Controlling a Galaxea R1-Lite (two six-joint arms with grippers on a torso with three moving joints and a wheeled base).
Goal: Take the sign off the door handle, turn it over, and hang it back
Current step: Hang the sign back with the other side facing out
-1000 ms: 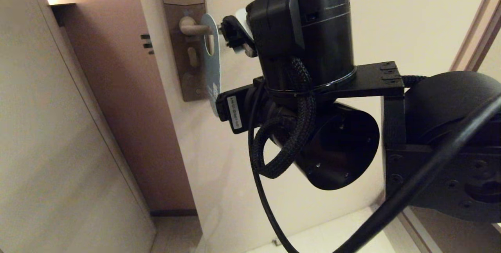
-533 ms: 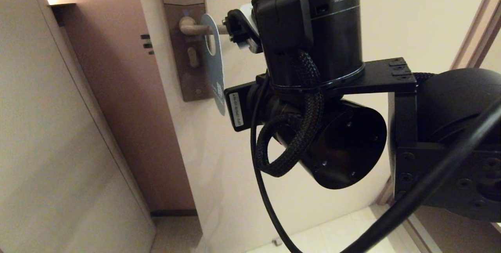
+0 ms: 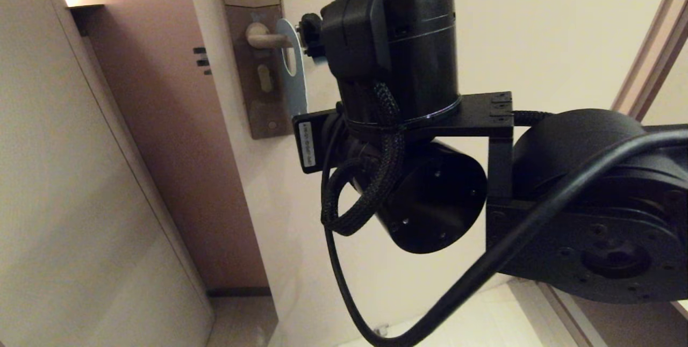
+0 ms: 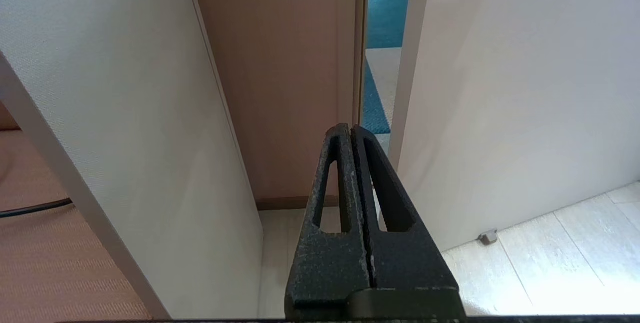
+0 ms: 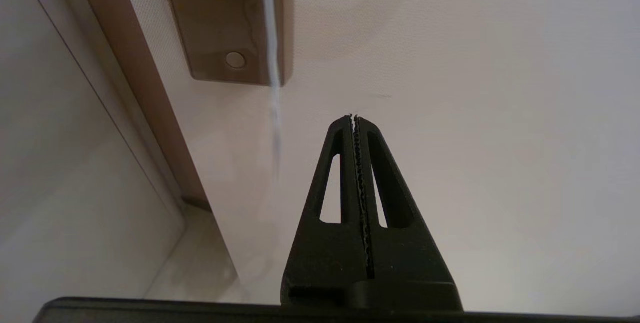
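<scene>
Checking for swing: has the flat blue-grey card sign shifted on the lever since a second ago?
Yes. The sign's lower end has swung a little away from the brownish handle plate.

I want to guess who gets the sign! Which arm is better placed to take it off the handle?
Right, probably. Its fingers are up beside the sign hanging on the handle, though shut on nothing. The left fingers point toward the doorway, with no sign in their view.

Right gripper (image 5: 354, 118) raised, jaws closed, empty; left gripper (image 4: 350, 128) closed.
</scene>
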